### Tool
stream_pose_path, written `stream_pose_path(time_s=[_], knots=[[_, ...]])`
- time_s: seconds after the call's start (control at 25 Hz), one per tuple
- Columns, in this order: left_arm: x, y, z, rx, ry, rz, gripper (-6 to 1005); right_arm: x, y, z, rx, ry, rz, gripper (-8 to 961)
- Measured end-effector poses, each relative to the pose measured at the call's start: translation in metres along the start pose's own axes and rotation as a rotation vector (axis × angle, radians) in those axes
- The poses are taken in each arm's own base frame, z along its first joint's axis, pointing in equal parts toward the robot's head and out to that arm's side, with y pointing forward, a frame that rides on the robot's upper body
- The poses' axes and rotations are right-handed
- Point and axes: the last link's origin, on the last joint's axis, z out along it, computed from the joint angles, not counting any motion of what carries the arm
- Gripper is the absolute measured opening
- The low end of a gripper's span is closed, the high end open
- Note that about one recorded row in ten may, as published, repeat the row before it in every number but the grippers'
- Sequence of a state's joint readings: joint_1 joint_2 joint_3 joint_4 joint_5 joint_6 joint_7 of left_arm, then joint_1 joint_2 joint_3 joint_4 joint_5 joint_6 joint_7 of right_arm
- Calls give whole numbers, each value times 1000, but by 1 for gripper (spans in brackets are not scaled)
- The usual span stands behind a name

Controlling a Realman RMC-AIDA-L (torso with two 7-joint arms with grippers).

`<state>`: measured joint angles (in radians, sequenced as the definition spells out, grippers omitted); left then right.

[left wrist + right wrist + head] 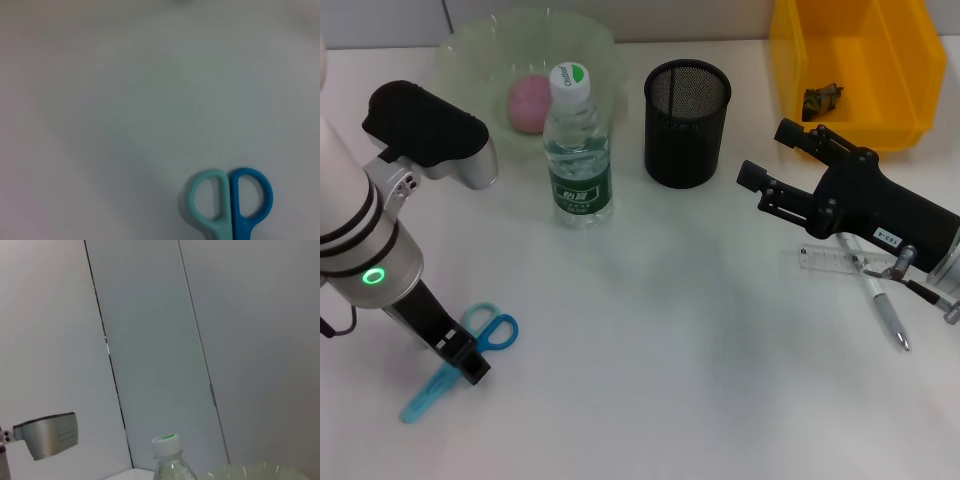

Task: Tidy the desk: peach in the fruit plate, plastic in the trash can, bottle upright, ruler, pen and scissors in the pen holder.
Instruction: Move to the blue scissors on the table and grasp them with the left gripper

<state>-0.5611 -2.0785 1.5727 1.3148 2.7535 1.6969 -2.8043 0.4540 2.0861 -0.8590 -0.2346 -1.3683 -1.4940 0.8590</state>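
Left gripper (468, 362): down at the white desk (660, 330), near the front left corner. Its black fingers sit over the middle of the blue and teal plastic-handled scissors (460, 358), between handles and blade tip. Closed on them or merely straddling them? Cannot tell from here. The scissors lie flat; the two handle loops point toward the desk's centre, the light blue blade end toward the front edge. The left wrist view shows only the loops (231, 200), teal beside dark blue, flat on bare desk.

Right gripper (768, 160): hovers at the right side, fingers pointing toward the black mesh cylindrical pen holder (686, 122). The two black fingers stand apart with a clear gap between them, nothing held. Under the arm's black body lie the clear plastic ruler (830, 257) and the silver pen (876, 297), both flat on the desk, the pen crossing the ruler at an angle.

Farther out: the clear plastic water bottle with green label and green-topped white cap (578, 150) stands upright, just left of the pen holder. Behind it, the pale green translucent fruit plate (460, 50) holds the pink peach (530, 102). At the far right corner, the yellow plastic bin (900, 70) holds a dark crumpled scrap (822, 99).

The right wrist view looks at a grey panelled wall (150, 340), with the bottle's cap (165, 444) low in it.
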Motion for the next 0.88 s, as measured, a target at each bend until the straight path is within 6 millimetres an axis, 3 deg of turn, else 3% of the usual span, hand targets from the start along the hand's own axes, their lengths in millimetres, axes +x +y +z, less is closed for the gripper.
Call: stream_pose_path(time_s=[0.88], knots=[[2, 6, 1, 12, -17, 25, 621, -1, 0, 1, -1, -2, -1, 824]])
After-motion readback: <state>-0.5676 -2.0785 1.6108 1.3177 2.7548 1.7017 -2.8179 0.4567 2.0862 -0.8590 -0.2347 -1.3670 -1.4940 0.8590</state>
